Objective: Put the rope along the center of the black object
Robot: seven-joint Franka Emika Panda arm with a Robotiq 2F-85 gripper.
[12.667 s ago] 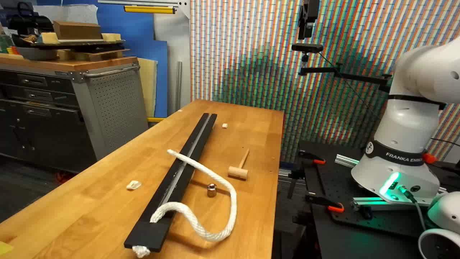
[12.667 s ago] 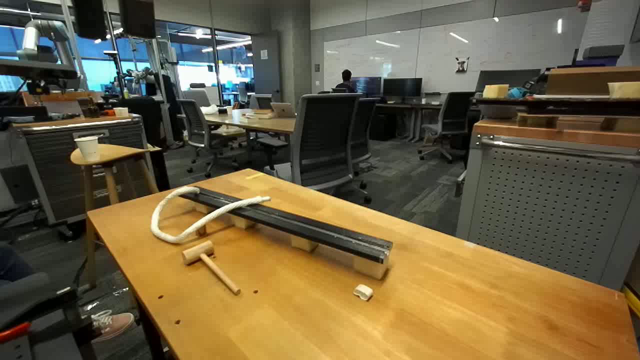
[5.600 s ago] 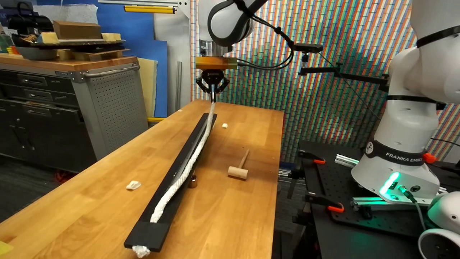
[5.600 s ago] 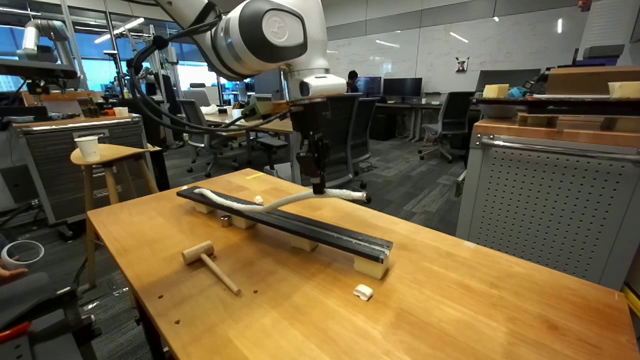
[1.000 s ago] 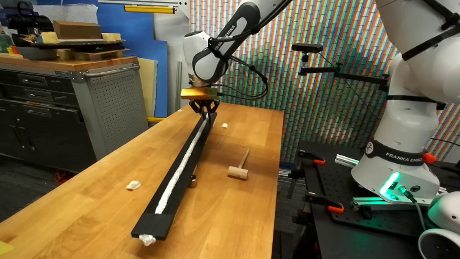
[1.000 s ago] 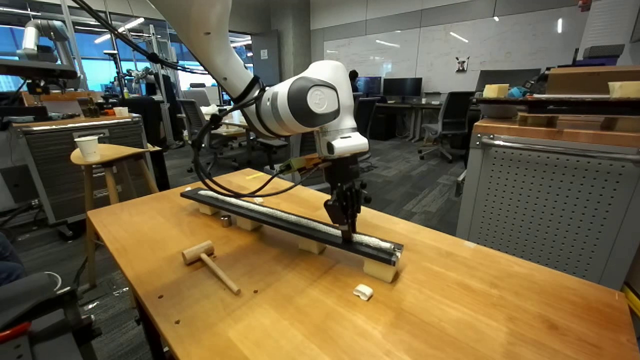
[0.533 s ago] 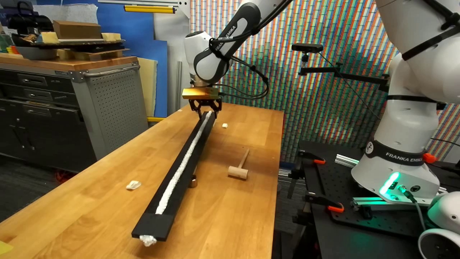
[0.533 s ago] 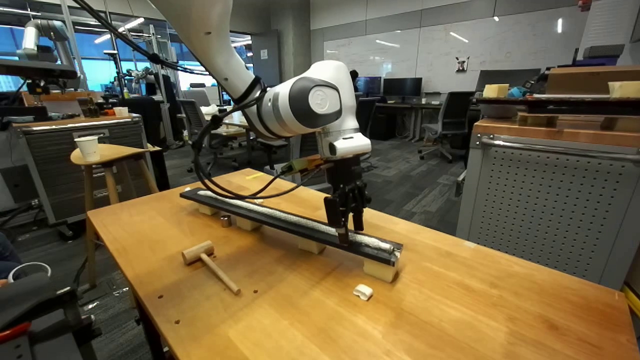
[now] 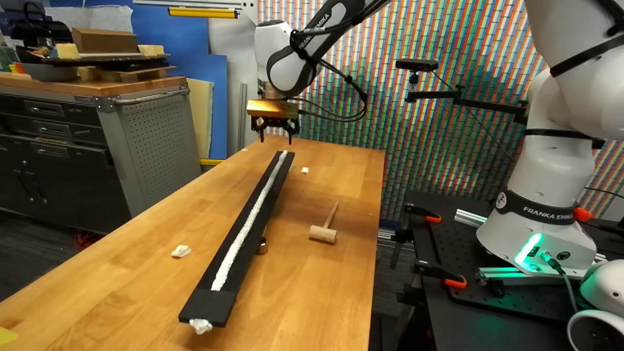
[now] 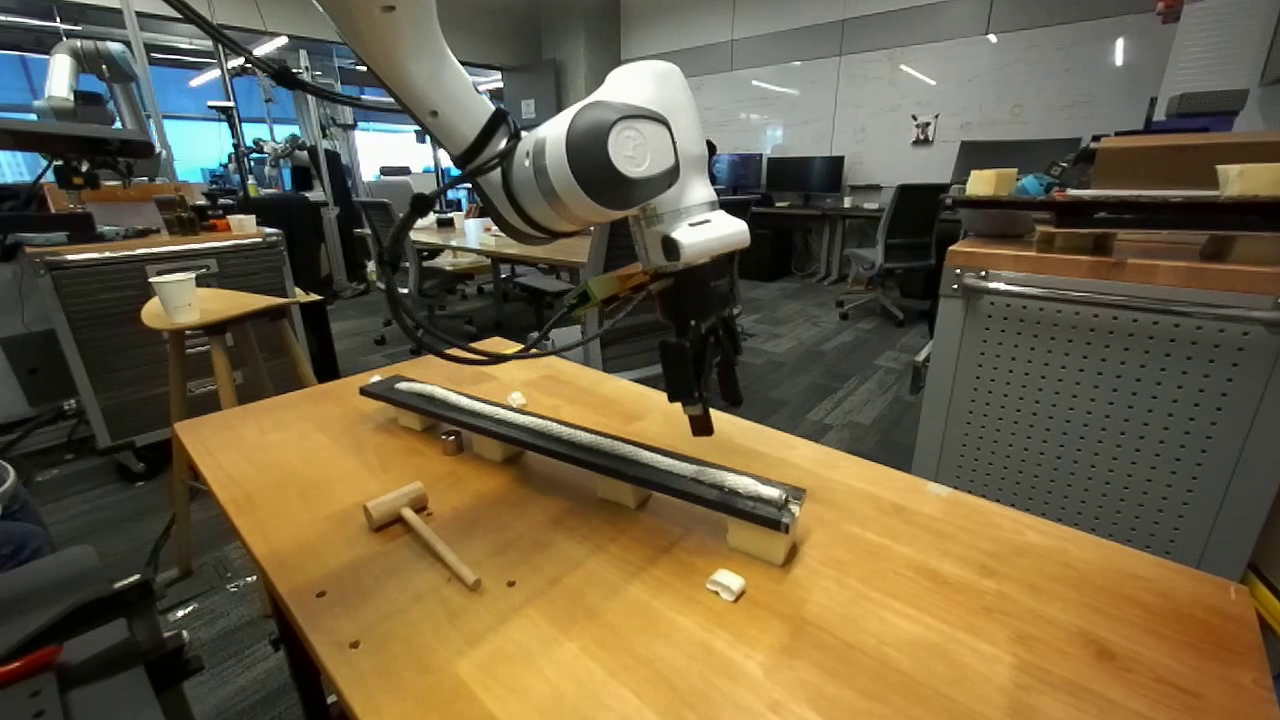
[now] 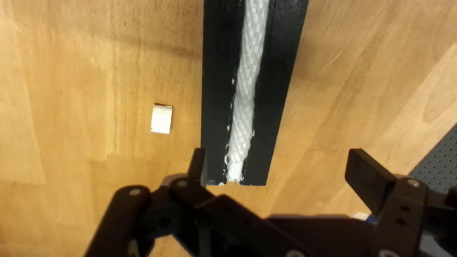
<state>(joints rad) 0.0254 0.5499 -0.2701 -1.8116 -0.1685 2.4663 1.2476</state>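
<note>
The white rope (image 9: 247, 224) lies along the middle groove of the long black strip (image 9: 210, 303), nearly straight from end to end. Both also show in an exterior view, the rope (image 10: 600, 437) on top of the strip (image 10: 560, 448). In the wrist view the rope (image 11: 246, 96) ends just inside the end edge of the strip (image 11: 221, 71). My gripper (image 9: 276, 142) is open and empty above that far end, apart from rope and strip. It also hangs above the strip in an exterior view (image 10: 715, 415). In the wrist view its fingers are wide apart (image 11: 276, 164).
The strip rests on pale wooden blocks (image 10: 760, 540). A wooden mallet (image 9: 322, 234) and a small shiny metal cylinder (image 9: 262, 246) stand on the mallet side of the strip. Pale scraps lie on the table (image 9: 181, 251), one near the strip's far end (image 10: 726, 584).
The rope went from a loop off the strip, to held raised, to lying along it. The strip shifted slightly. In the last second my gripper opened, let go of the rope and rose.
</note>
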